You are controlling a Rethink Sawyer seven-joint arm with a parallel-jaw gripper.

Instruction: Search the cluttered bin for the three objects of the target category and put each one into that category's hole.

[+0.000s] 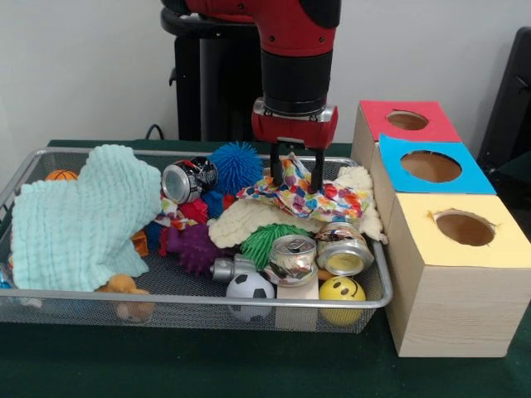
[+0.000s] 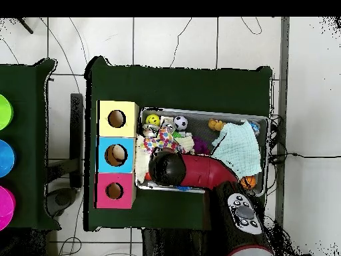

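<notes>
1. Nearest the camera stands the pale wood box with the yellow face, and its round ragged hole is at the right of the wide silver wire-mesh bin.
2. A soft white cloth with coloured dots lies on the pile at the far right of the bin.
3. The red and black gripper has its fingers apart, one on each side of a raised fold of the dotted cloth.
4. I think this is the grabbing step. Next: pinch, lift, carry to the yellow hole.

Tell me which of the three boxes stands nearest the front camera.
The yellow-faced box. The blue-faced box sits behind it, and the red-faced box stands farthest back.
</notes>
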